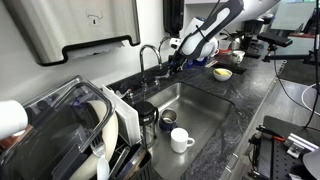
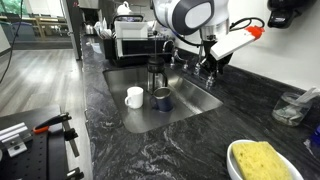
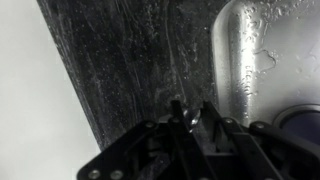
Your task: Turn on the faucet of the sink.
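Note:
The chrome gooseneck faucet (image 1: 149, 58) stands at the back rim of the steel sink (image 1: 205, 112), which also shows in an exterior view (image 2: 185, 108) and in the wrist view (image 3: 262, 60). My gripper (image 1: 180, 60) is down at the faucet's base, also seen in an exterior view (image 2: 206, 70). In the wrist view the two fingers (image 3: 190, 112) are closed round the small shiny lever handle (image 3: 191, 120) over the dark countertop. In that exterior view the arm hides only a little of the faucet.
In the sink stand a white mug (image 1: 181, 140), a metal cup (image 1: 167, 118) and a black French press (image 1: 146, 114). A clear-lidded dish rack (image 1: 60, 130) is beside the sink. A bowl with a yellow sponge (image 2: 265, 160) sits on the dark countertop (image 2: 150, 150).

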Robot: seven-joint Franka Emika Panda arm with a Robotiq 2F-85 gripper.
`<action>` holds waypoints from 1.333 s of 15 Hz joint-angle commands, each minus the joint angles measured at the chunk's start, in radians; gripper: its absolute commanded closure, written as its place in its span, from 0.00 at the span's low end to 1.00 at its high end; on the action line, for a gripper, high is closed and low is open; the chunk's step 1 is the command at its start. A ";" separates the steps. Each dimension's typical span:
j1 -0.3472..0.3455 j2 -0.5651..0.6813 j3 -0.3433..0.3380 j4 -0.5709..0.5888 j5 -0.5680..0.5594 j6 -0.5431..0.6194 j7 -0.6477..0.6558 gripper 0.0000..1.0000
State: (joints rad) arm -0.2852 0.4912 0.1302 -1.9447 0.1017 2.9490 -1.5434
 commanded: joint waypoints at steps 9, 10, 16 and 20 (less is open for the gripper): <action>-0.063 -0.117 0.090 -0.136 -0.001 -0.034 -0.002 0.94; -0.058 -0.123 0.084 -0.141 -0.003 -0.033 0.001 0.94; -0.007 -0.157 0.015 -0.162 -0.047 -0.038 0.057 0.28; 0.005 -0.175 0.000 -0.175 -0.073 -0.050 0.087 0.02</action>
State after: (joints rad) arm -0.2983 0.3644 0.1522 -2.0808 0.0545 2.9319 -1.4840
